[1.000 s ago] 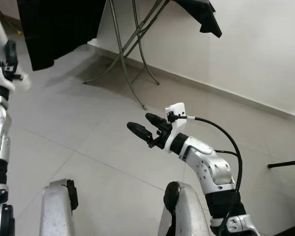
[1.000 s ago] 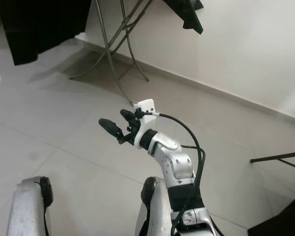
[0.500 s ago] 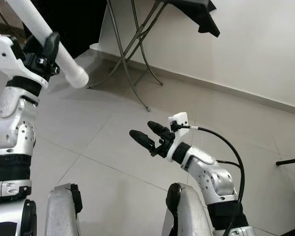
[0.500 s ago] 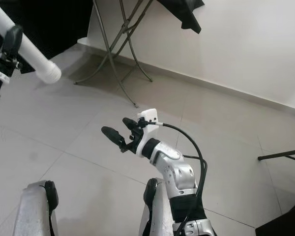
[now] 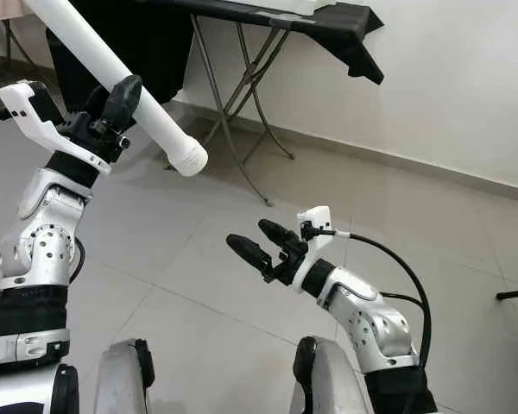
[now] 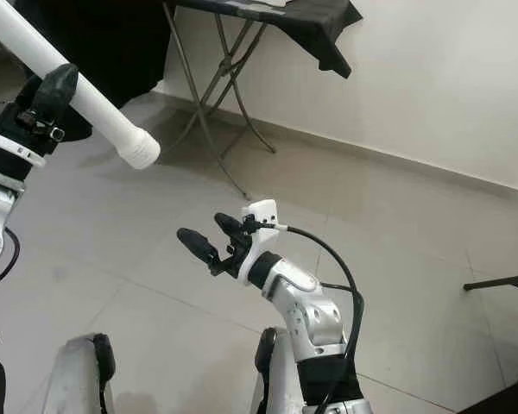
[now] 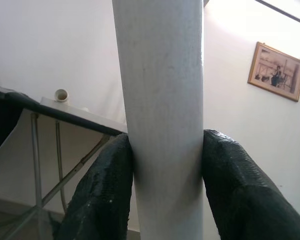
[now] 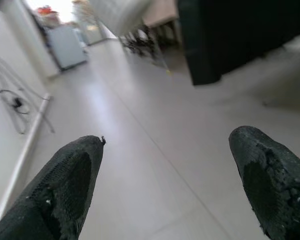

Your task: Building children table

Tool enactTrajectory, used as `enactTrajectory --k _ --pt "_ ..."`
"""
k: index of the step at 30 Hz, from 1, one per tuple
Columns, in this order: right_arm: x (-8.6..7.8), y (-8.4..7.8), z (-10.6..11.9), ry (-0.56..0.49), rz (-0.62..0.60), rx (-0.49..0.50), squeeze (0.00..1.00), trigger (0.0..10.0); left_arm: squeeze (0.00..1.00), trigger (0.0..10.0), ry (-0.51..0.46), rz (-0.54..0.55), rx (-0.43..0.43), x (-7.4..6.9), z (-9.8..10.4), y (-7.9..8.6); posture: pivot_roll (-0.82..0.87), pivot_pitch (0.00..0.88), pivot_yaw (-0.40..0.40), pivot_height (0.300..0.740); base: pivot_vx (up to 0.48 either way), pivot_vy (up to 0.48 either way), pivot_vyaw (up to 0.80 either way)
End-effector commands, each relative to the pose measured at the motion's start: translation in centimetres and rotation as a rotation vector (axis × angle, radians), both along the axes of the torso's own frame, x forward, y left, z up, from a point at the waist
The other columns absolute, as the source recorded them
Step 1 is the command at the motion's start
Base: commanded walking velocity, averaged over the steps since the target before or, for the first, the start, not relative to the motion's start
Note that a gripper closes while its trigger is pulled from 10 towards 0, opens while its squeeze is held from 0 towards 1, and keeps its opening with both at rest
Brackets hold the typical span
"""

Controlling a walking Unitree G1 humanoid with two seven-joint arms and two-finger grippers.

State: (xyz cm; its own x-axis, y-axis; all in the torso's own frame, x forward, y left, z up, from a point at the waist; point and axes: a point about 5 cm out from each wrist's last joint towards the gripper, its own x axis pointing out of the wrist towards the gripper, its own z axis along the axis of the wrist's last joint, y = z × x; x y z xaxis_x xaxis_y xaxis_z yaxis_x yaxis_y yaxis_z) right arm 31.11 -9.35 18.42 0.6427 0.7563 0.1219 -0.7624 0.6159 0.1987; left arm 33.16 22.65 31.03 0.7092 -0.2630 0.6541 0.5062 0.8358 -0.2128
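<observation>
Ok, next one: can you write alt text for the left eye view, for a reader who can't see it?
The robot's left gripper is raised and shut on a long white pipe that slants down towards the middle of the picture. The right gripper is held out open over the grey tiled floor, holding nothing. Behind stands a folding table draped in black cloth against a white wall.

Folding table [image 5: 268,10] stands against the white wall [image 5: 466,78], metal legs [image 5: 229,95] crossed and splayed on the tiled floor [image 5: 432,224]. Black cloth [image 5: 354,39] drapes over its top — one corner hangs off the end, a longer fall [image 5: 147,52] reaches toward the floor at the other side. A short white tube end [image 7: 61,94] sits on the tabletop. Framed picture [image 7: 276,71] hangs on the wall. A dark bar [image 5: 515,294] lies low over the tiles — nature unclear.
</observation>
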Motion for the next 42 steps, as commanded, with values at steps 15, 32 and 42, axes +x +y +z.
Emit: enactTrajectory --k 15,32,42 --pt "0.4 1.3 4.5 -0.230 0.139 -0.327 0.00 10.0 0.00 10.0 0.047 -0.137 0.426 -0.9 -2.8 -5.9 -0.01 0.000 -0.096 0.535 0.000 0.000 0.00" --pt "2.2 0.9 5.0 -0.122 -0.018 -0.291 0.00 10.0 0.00 10.0 0.014 -0.308 0.600 -3.3 -2.8 -8.9 -0.01 0.000 -0.098 0.605 0.000 0.000 0.00" --pt "1.8 1.5 5.3 -0.139 0.002 -0.219 0.00 0.0 0.00 10.0 0.039 -0.446 0.659 -4.7 -3.4 -10.0 -0.02 0.000 -0.095 0.620 0.000 0.000 0.00"
